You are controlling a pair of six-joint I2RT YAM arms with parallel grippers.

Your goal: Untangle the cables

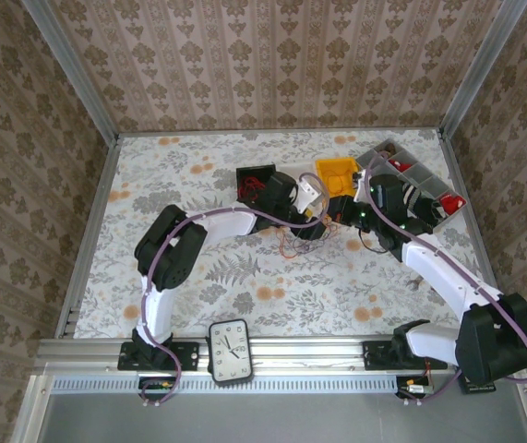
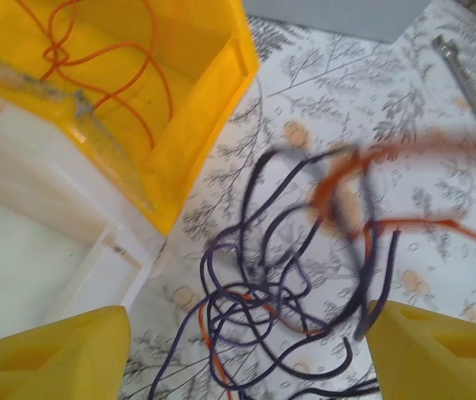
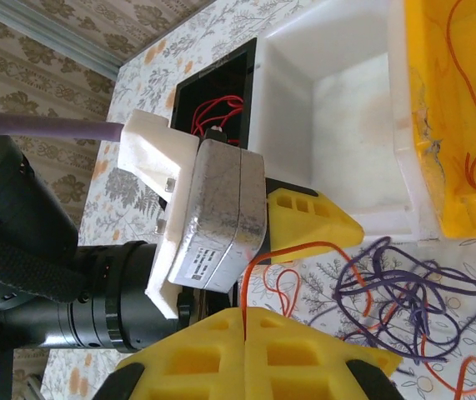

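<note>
Through the left wrist camera I see the left fingers (image 2: 54, 358) spread wide, straddling the cables (image 2: 263, 283). They are a loose purple-and-orange tangle on the desk (image 2: 346, 92), just beside the yellow bin (image 2: 212, 108) (more orange wire lies inside it). The right wrist camera adds what that view misses: the right fingers (image 3: 204, 358) pressed together, pinching an orange strand (image 3: 243, 292) that rises from their seam, and a black bin (image 3: 189, 100) holding red wire (image 3: 221, 112). From overhead, both arms meet above the tangle.
</note>
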